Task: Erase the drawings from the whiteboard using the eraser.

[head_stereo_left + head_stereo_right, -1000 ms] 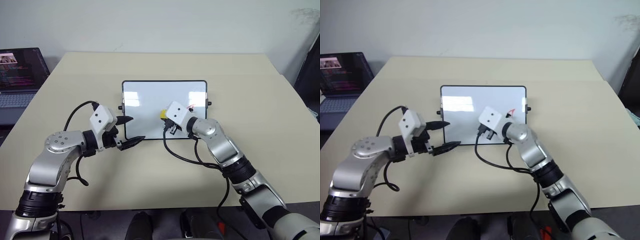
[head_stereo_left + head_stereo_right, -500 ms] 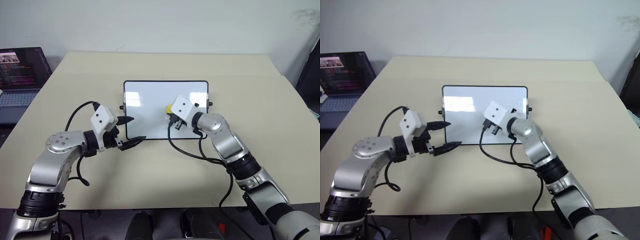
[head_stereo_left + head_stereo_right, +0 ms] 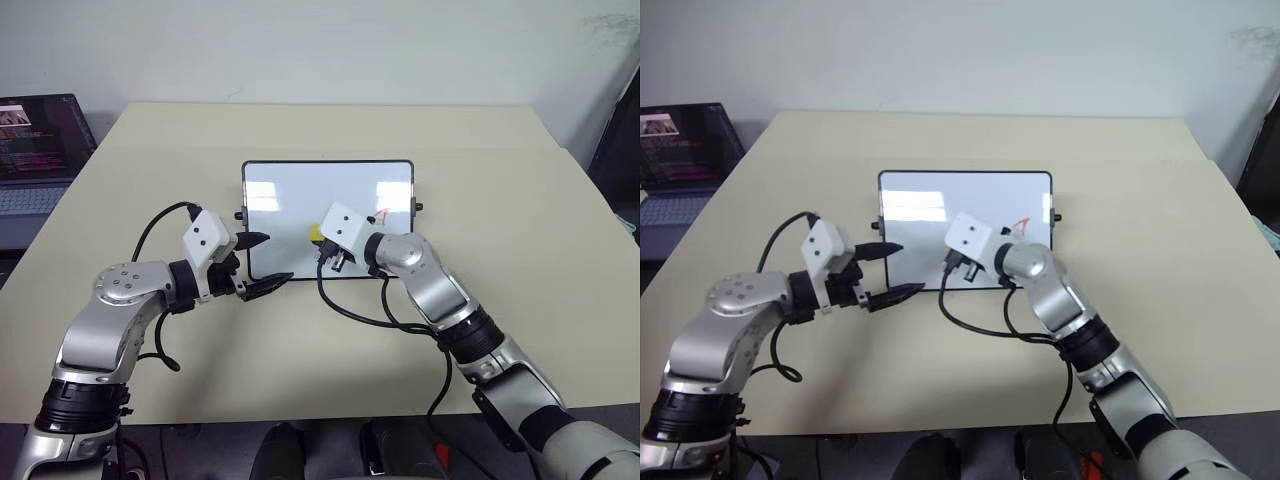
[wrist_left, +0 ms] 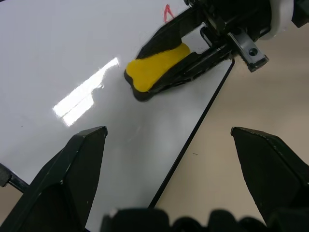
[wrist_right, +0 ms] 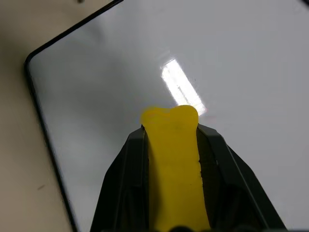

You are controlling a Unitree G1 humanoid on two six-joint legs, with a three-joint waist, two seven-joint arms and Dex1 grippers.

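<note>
- The table (image 3: 520, 200), pale beige, takes up most of the head view; a laptop (image 3: 40, 150) sits at the far left edge of the frame, well apart from the work.
- The whiteboard (image 3: 290, 195) lies flat at the centre of the frame, a thin black rim around a glossy white face that looks mostly clean.
- The right gripper (image 4: 164, 72) reaches in from the lower right and is clenched on the eraser (image 4: 157, 70), pinching the yellow block between its two black fingers; the block sits over the lower middle of the board, seemingly pressed to the surface.
- The left gripper (image 3: 262, 262) stands released at the board's lower left corner, one finger over the white face, the other at the near rim, grasping nothing.
- One red mark (image 3: 1021, 228) shows near the board's right side, to the right of the eraser and apart from it; I cannot make out any other drawings.
- Risks, as I judge them: the board is not clamped, so a hard wipe could push it across the table and away from the left gripper.
- The eraser is held by a narrow pinch and could twist or slip out under pressure.
- A stroke that stops short would leave the red mark behind.
</note>
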